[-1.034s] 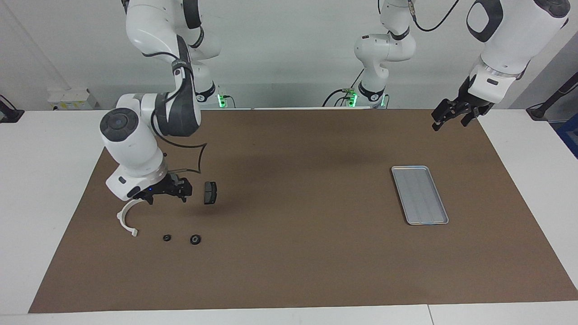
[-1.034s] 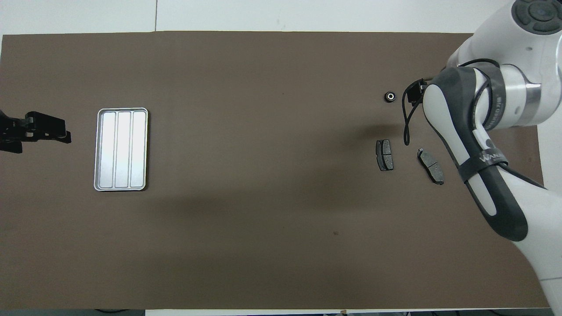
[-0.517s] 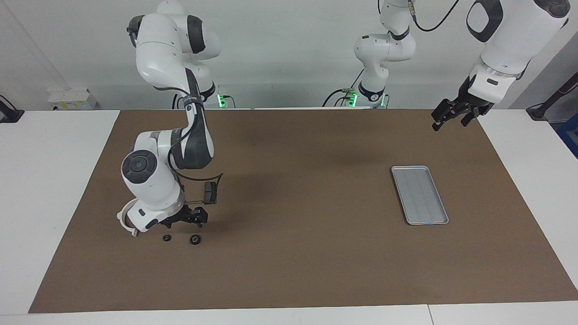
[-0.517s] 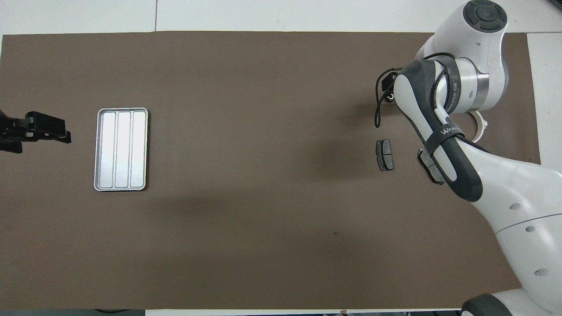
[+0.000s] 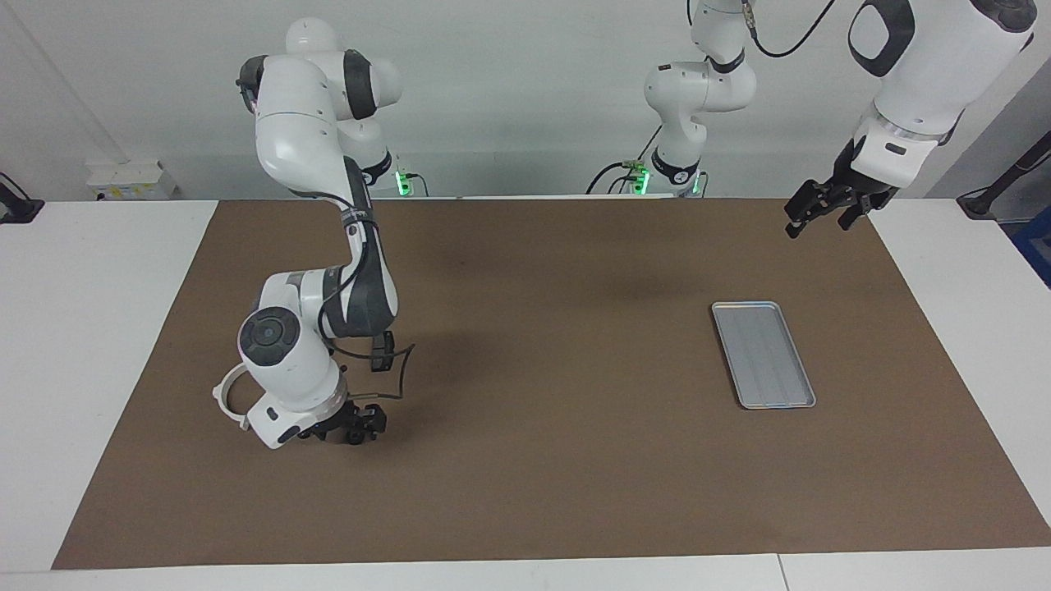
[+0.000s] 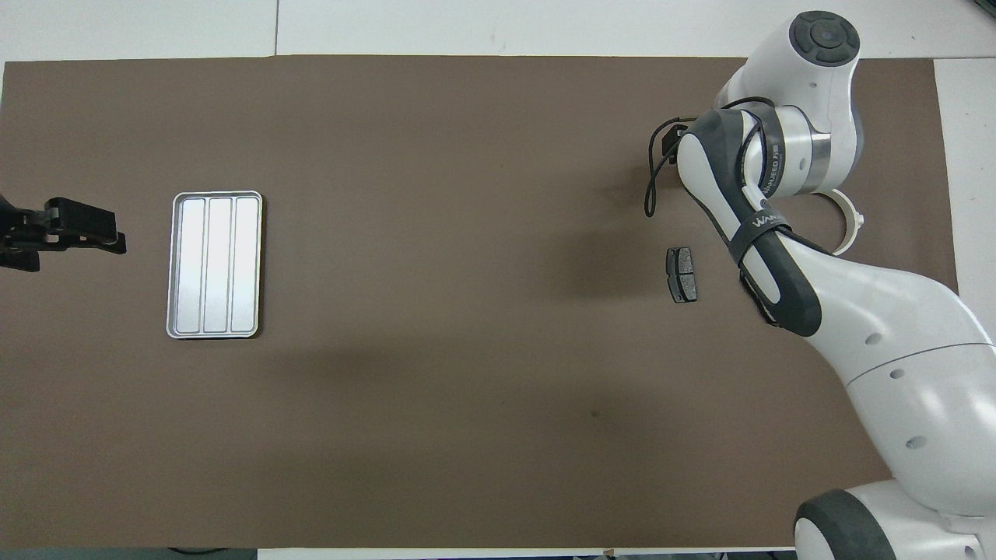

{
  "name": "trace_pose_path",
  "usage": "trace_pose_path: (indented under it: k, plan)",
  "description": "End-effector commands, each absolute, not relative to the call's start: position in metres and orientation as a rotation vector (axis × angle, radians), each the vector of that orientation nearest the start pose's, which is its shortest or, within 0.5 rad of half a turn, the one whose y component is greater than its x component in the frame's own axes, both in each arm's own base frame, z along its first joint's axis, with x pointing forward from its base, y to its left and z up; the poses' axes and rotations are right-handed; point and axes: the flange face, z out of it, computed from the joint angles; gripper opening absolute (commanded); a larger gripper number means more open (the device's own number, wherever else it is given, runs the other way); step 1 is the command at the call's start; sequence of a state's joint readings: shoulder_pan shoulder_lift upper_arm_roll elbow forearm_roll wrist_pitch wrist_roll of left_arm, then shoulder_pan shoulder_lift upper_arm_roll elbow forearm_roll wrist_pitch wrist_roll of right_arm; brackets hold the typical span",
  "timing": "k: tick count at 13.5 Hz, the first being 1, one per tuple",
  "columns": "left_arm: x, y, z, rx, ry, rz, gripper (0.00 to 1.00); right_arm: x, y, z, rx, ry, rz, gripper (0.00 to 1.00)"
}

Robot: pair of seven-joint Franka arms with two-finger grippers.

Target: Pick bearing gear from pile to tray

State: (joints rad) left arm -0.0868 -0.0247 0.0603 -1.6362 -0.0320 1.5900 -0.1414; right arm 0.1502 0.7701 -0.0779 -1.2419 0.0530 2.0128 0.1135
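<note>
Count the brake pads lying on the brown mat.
1: a dark brake pad lies flat on the mat, nearer to the robots than the white arc. Another may be hidden under the right arm.

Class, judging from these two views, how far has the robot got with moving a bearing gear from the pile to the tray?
Done: nothing delivered; the tray holds no part. In hand: the right gripper is low over the mat at the pile, where the small black rings lay, beside the white arc; whether it grips one cannot be seen. The left gripper waits, open, past the tray. Left: grasp, carry across, release in the tray.
</note>
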Motion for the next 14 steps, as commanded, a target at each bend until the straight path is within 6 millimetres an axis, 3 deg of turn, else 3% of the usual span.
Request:
trace_pose_path:
  k: [1,14]
  plan:
    - [0.541,-0.015,0.613,-3.159,-0.182,0.047,1.00,0.755,0.072,0.292,-3.128,0.109,-0.027,0.92]
    - [0.541,-0.015,0.613,-3.159,-0.182,0.047,1.00,0.747,0.076,0.281,-3.175,0.080,0.084,0.85]
